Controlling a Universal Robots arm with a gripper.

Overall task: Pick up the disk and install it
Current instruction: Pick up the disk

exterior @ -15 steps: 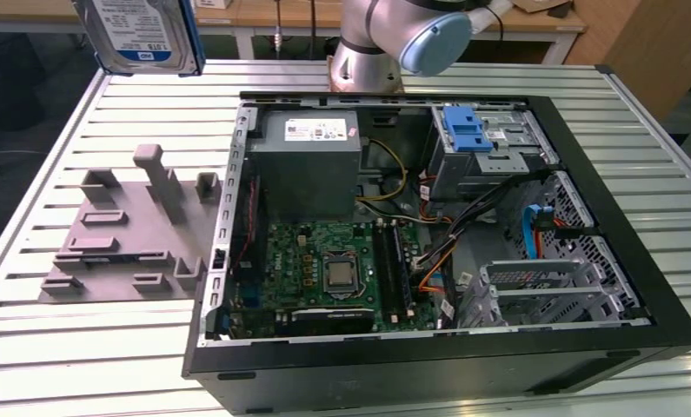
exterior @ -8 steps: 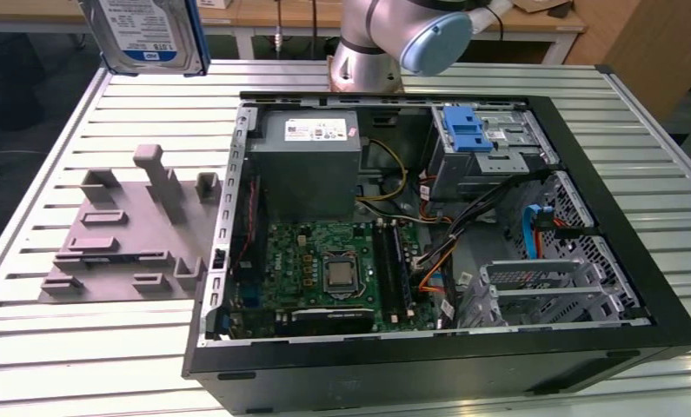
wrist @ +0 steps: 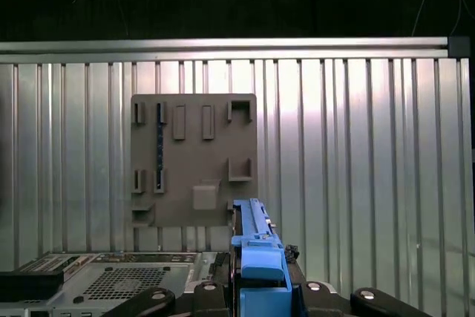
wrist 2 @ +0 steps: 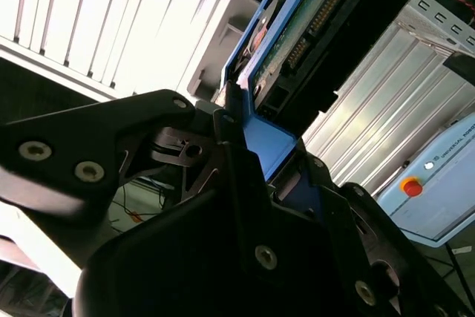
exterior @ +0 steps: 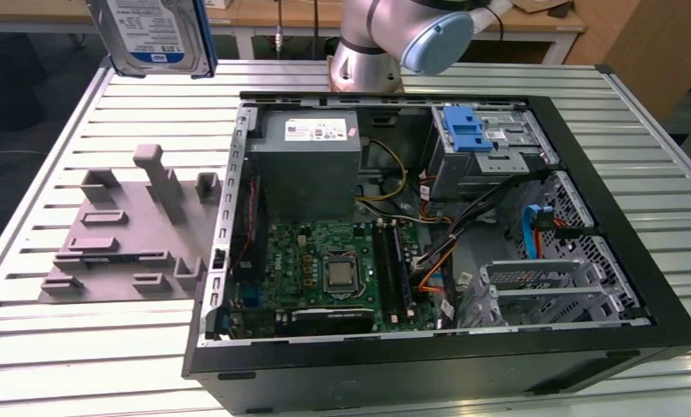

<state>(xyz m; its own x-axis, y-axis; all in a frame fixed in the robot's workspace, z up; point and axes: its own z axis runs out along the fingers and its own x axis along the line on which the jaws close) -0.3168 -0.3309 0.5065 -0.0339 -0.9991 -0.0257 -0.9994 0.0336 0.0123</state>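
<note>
The disk (exterior: pixel 154 35), silver with a white-and-blue label and a blue caddy, hangs upright high above the table's far corner, at the exterior view's left. It is clear of the grey fixture plate (exterior: pixel 125 226) below. In the second wrist view my gripper (wrist 2: pixel 260 146) is shut on the caddy's blue end, and the disk (wrist 2: pixel 297 27) shows its green circuit-board side. In the first wrist view the disk (wrist: pixel 252 235) stands edge-on between the black fingers of the gripper (wrist: pixel 258 291), over the fixture plate (wrist: pixel 193 157).
The open computer case (exterior: pixel 623 287) lies on the slatted metal table (exterior: pixel 43 347). Inside are a grey power supply (exterior: pixel 310 161), a motherboard (exterior: pixel 334 269) and a blue-latched drive cage (exterior: pixel 467 130). The arm's base (exterior: pixel 368 52) stands behind the case.
</note>
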